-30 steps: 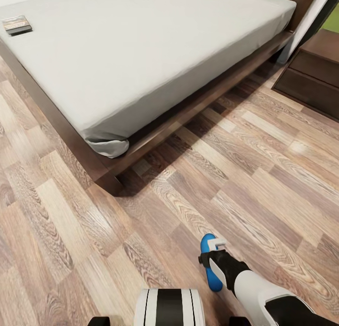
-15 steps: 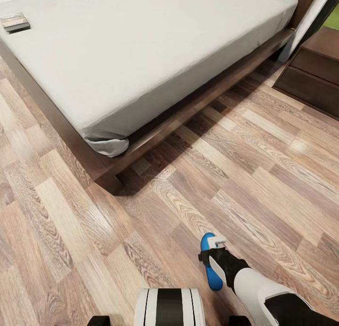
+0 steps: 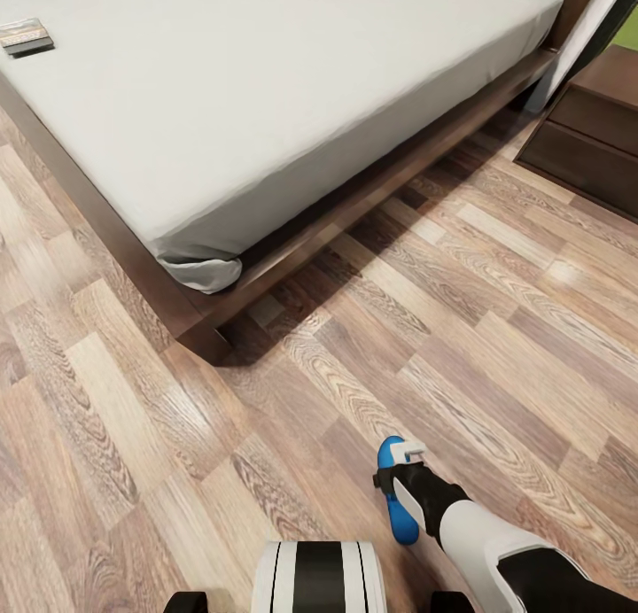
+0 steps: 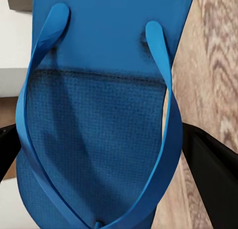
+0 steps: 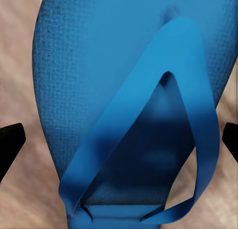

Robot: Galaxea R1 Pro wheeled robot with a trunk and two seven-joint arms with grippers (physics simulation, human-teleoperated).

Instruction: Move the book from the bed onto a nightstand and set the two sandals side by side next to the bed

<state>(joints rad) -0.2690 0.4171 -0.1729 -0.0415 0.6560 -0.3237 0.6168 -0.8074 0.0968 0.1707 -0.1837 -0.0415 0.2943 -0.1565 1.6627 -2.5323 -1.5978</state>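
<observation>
We see bed (image 3: 266,90) and book (image 3: 26,35) drifted slightly up-frame: camera shift. Right end effector (image 3: 400,489) still grips blue sandal (image 3: 394,498) above floor (image 3: 496,329); left end effector (image 4: 106,144) clamps second sandal (image 4: 104,90).

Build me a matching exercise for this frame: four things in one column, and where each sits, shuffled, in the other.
Things
1. small dark paperback book
2. bright blue sandal
3. dark brown wooden nightstand with drawers
4. light-grey mattress of the bed

Places
A. on the dark wooden platform frame
B. held by the right gripper above the wood-plank floor
C. on the mattress, near its edge at the head view's upper left
D. on the floor beside the bed, at the head view's right edge

Pairs: 1-C, 2-B, 3-D, 4-A
</observation>
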